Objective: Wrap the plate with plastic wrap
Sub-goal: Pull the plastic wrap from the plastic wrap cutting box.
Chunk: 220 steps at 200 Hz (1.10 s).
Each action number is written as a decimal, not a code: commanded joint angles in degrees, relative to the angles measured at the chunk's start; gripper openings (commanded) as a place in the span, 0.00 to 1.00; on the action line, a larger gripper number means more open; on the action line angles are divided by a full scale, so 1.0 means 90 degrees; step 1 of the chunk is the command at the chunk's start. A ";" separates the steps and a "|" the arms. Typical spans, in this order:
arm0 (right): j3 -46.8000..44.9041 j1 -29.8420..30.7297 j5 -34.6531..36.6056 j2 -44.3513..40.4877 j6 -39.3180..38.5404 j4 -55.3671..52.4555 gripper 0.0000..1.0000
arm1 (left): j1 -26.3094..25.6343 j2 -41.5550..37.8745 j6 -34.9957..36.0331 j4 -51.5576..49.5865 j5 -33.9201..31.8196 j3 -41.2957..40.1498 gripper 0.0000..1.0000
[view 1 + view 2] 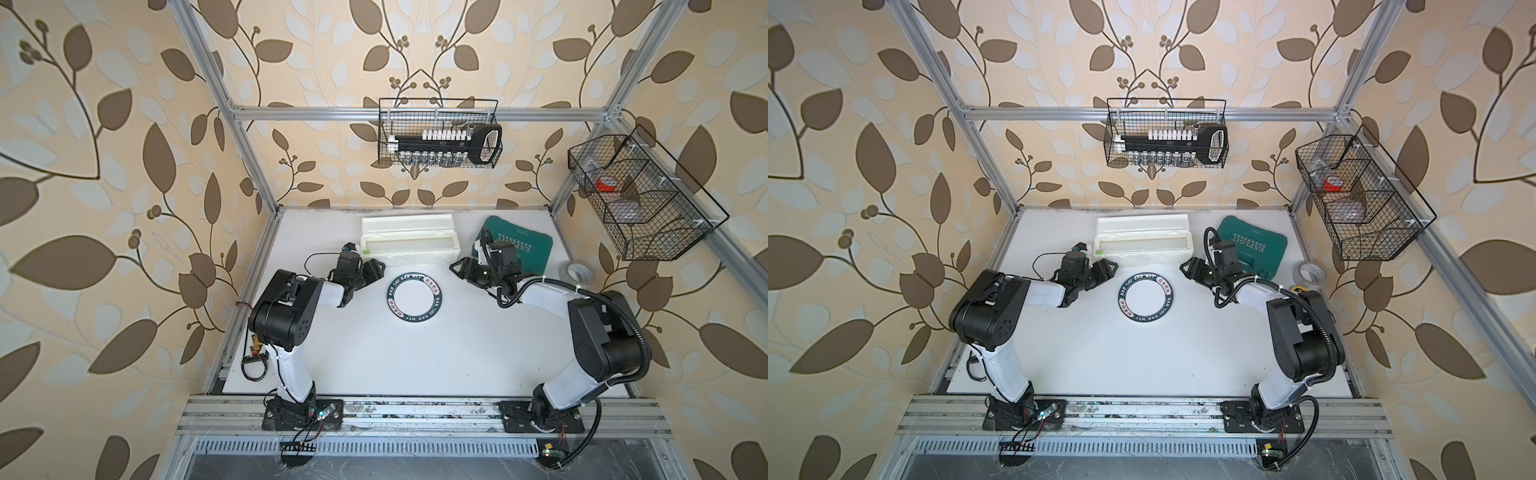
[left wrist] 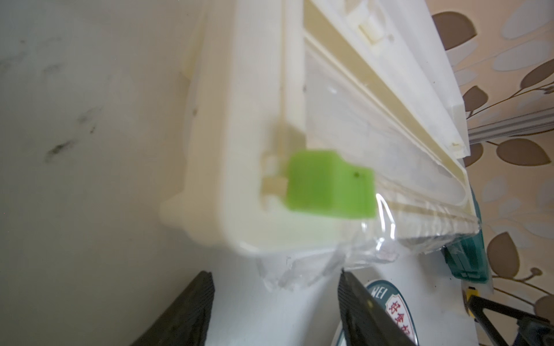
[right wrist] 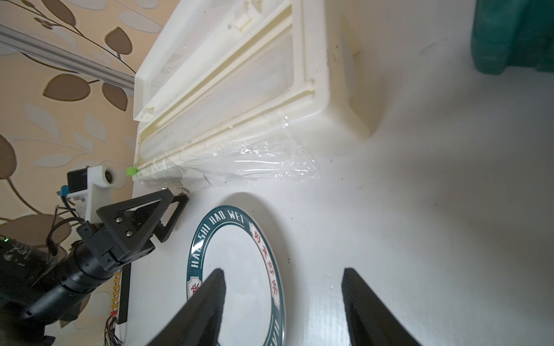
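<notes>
A lab robot cell dressed like a home. Leafy wallpaper (image 1: pixel 124 166) lines an aluminium frame (image 1: pixel 332 112) around a white counter (image 1: pixel 415 353).

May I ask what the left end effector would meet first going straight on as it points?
Probably the loose edge of the plastic wrap just ahead of the left end effector, then the white box behind it, though depth is unclear.
</notes>
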 commanded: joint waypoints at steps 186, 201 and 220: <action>0.0112 -0.0120 0.0025 0.1279 0.0599 0.1893 0.69 | -0.0103 -0.0247 -0.0375 0.0651 0.0268 0.0224 0.06; 0.0252 -0.0098 0.0040 0.1479 0.0703 0.2035 0.69 | -0.0103 -0.0258 -0.0422 0.0661 0.0303 0.0178 0.04; 0.0366 -0.0058 0.0054 0.1683 0.0825 0.2237 0.69 | -0.0098 -0.0268 -0.0487 0.0661 0.0317 0.0123 0.03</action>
